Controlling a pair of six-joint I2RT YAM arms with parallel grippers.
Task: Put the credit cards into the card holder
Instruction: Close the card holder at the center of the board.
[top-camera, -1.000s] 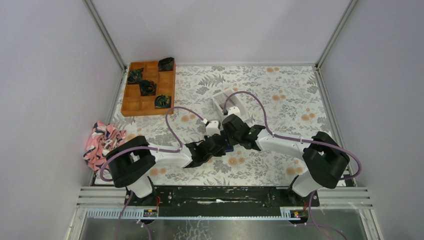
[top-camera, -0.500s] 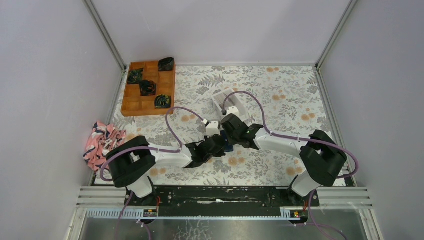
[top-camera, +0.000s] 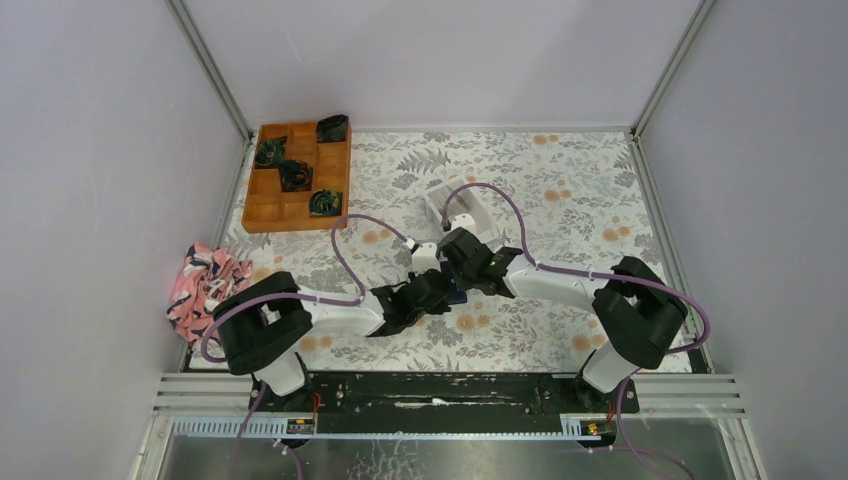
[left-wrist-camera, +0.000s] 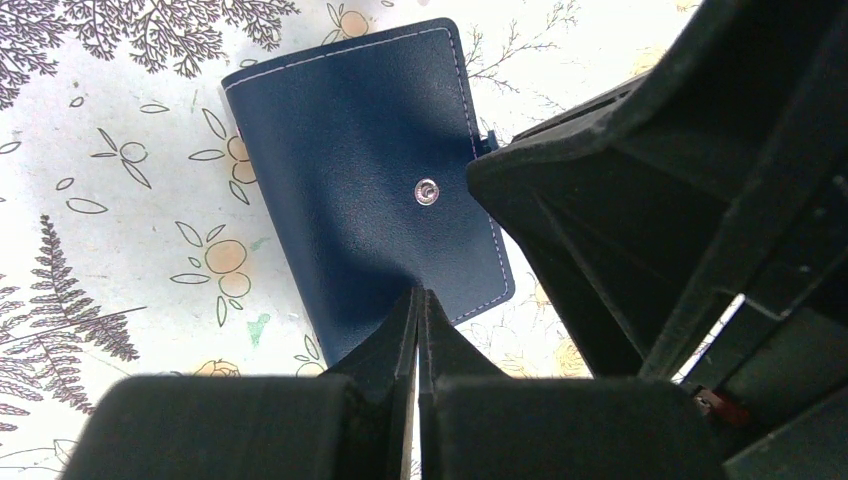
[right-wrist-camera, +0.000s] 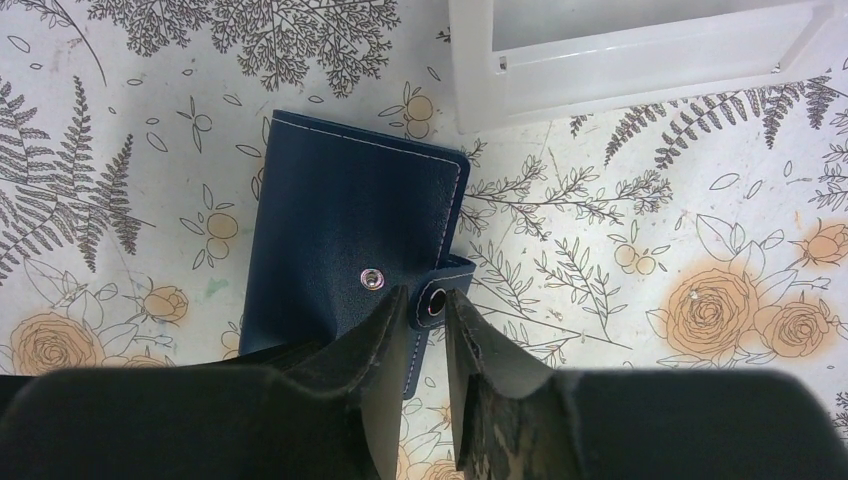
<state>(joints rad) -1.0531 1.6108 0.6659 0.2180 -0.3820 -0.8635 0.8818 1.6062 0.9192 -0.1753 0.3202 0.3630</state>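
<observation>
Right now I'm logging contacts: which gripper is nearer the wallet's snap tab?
Right. The right gripper straddles the snap tab; the left gripper is shut at the card holder's near edge.

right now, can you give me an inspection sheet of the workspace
surface: table under a floral-print cloth.
job's things: dark navy folding card holder lies closed on the cloth, strap unsnapped; credit cards: nothing seen.
clutter: white open-topped plastic box beside the holder; orange wooden compartment tray with dark bundles; pink patterned cloth at the left edge.
grippers: left gripper shut at the holder's near edge; right gripper narrowly open astride the snap strap.
cables: purple cables loop along both arms.
surroundings: plain pale walls.
</observation>
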